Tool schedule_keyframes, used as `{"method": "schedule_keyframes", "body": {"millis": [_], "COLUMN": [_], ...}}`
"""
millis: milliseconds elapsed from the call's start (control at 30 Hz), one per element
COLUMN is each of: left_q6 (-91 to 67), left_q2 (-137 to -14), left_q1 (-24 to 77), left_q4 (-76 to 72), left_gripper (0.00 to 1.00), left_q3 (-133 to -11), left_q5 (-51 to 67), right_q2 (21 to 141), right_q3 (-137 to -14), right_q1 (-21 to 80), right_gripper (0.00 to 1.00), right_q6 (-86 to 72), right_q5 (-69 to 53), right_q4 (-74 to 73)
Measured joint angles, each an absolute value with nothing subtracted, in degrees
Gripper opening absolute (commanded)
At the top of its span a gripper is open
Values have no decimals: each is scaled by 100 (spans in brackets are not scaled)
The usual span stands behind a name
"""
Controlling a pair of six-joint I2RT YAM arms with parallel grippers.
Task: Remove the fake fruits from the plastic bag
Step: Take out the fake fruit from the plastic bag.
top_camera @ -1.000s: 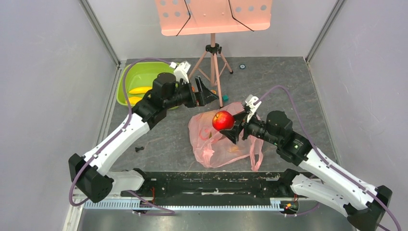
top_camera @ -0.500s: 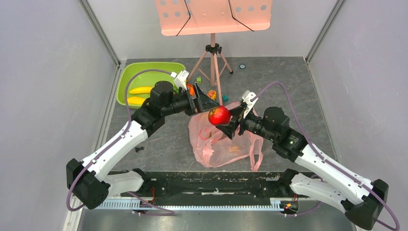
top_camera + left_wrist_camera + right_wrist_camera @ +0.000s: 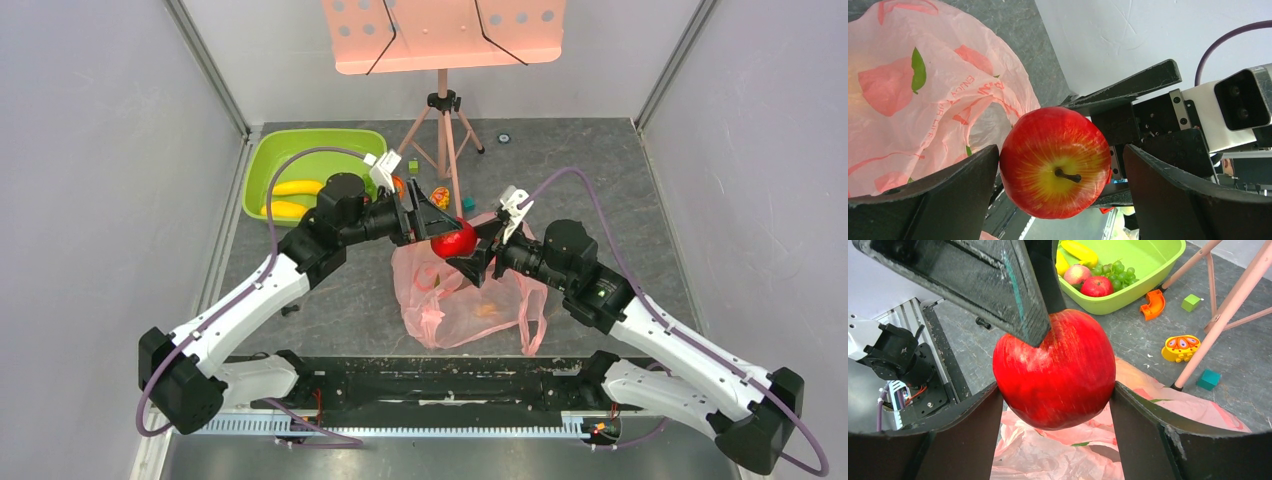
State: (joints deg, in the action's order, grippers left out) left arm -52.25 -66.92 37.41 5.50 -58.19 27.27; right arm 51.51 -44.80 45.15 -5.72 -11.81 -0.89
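- A robot lab test cell: plain pale grey panel walls (image 3: 100,200) box in a dark grey mottled tabletop (image 3: 600,180).
- 2 white-and-black robot arms (image 3: 255,295) stand bolted to a black base rail (image 3: 440,382).
- Practice props: glossy plastic toy fruits (image 3: 1096,286) in a lime-green rectangular plastic basin (image 3: 320,160).

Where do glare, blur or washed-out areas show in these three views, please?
Right wrist view: the red apple shows a streaky white sheen and soft edges; the green basin behind is sharp. Left wrist view: the apple is crisp, the pale wall behind it nearly washed out. Top external view: even light, no harsh shadows.
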Motion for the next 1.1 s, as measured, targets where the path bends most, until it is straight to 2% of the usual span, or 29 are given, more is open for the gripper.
{"method": "schedule_keyframes", "body": {"millis": [367, 600, 800, 967, 1100], "left_q6": [-5223, -5221, -5218, -5218, -5212], "left_q2": [-6748, -6790, -6801, -6831, -6930], "left_q1": [3907, 3942, 3948, 3953, 3953], "left_q4": [543, 545, 534, 521, 464], "left_gripper": [99, 88, 69, 62, 58], "left_q3": [-5769, -5769, -5767, -5767, -5780], "left_q5": [2724, 2716, 2722, 2720, 2764], "right_q2": [5120, 5107, 5098, 5098, 5092], "right_q3": [-4491, -4491, -4491, -4491, -4491], "right_q1": [4515, 4515, 4515, 4515, 4508], "right_gripper": [62, 62, 63, 69, 83], "right_q6": [-550, -530, -489, -482, -458], "right_q5": [-1166, -1157, -1127, -1109, -1081], "right_q4": [-89, -89, -104, -132, -189]}}
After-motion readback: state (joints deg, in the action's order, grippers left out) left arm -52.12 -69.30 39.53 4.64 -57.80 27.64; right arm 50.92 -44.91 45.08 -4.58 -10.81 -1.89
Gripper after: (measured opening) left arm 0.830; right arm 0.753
